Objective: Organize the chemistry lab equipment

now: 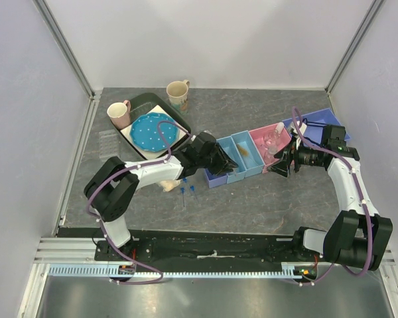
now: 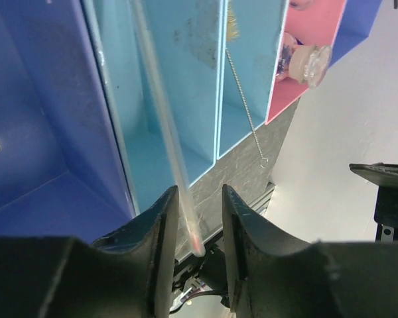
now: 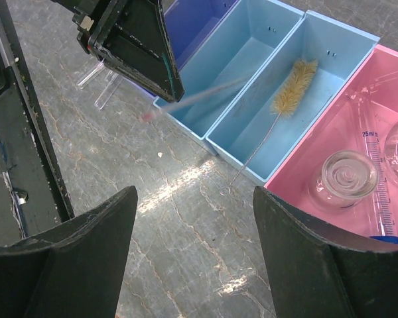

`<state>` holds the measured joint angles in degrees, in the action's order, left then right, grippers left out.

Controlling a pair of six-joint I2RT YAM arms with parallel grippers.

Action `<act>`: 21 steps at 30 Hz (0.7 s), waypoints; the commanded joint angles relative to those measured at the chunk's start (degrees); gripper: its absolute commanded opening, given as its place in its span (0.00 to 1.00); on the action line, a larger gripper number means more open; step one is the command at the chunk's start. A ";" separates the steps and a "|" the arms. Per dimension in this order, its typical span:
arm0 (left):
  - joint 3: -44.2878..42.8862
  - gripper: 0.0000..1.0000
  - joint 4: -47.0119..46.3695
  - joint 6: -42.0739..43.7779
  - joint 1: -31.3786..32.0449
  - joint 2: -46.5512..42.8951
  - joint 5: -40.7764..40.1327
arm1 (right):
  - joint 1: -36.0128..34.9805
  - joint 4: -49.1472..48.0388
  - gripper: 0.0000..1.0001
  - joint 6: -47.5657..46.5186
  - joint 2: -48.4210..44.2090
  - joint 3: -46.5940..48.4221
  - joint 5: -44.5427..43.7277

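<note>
My left gripper (image 2: 199, 192) hovers at the near end of the row of bins, jaws apart. A thin clear rod with a red tip (image 2: 160, 126) passes between its fingers, close to the left finger (image 2: 160, 232) with a gap on the other side. The rod (image 3: 199, 98) slants from the gripper into a light blue bin (image 3: 252, 50). My right gripper (image 3: 194, 192) stands open over bare table with nothing in it. In the pink bin (image 3: 391, 73) lie a round glass piece (image 3: 348, 175) and a graduated cylinder (image 3: 378, 192). Blue-capped tubes (image 1: 187, 192) lie on the table.
A brush on a twisted wire (image 3: 293, 86) lies in the second light blue bin (image 3: 331, 50). Dark blue bins (image 1: 215, 177) (image 1: 322, 121) end the row. At back left are two mugs (image 1: 119, 114) (image 1: 178, 93) and a dotted blue plate (image 1: 152, 131). A whitish lump (image 1: 168, 186) lies beside the left arm.
</note>
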<state>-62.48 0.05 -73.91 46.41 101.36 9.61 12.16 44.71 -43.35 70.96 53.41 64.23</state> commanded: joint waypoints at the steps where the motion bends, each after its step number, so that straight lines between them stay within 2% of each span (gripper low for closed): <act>1: 2.45 0.42 -9.89 0.78 0.17 -1.78 -1.34 | 0.14 -0.41 0.78 -1.91 -1.52 2.23 1.34; 6: 5.08 0.46 -11.92 4.12 -0.01 -6.34 -2.04 | 0.14 -0.32 0.78 -2.09 -1.52 2.32 1.43; 11: 9.99 0.49 -12.27 11.84 -0.27 -14.60 -3.54 | 0.14 -0.23 0.78 -2.17 -1.52 2.32 1.43; 14: 12.98 0.53 -8.07 18.35 -0.36 -22.94 -8.01 | 0.14 -0.15 0.78 -2.26 -1.52 2.23 1.43; 15: 13.87 0.55 -4.14 21.15 -0.36 -27.23 -11.77 | 0.14 -0.15 0.79 -2.26 -1.52 2.23 1.43; 18: 18.26 0.64 1.59 24.33 -0.53 -36.63 -18.63 | 0.14 -0.15 0.78 -2.44 -1.44 2.14 1.43; 21: 23.53 0.75 9.07 23.47 -1.15 -43.42 -25.04 | 0.14 -0.23 0.79 -2.53 -1.18 2.05 1.43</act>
<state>-44.64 -1.83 -56.14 46.04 65.65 -2.59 12.16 44.93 -43.83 70.65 53.41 64.01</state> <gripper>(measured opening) 0.699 0.784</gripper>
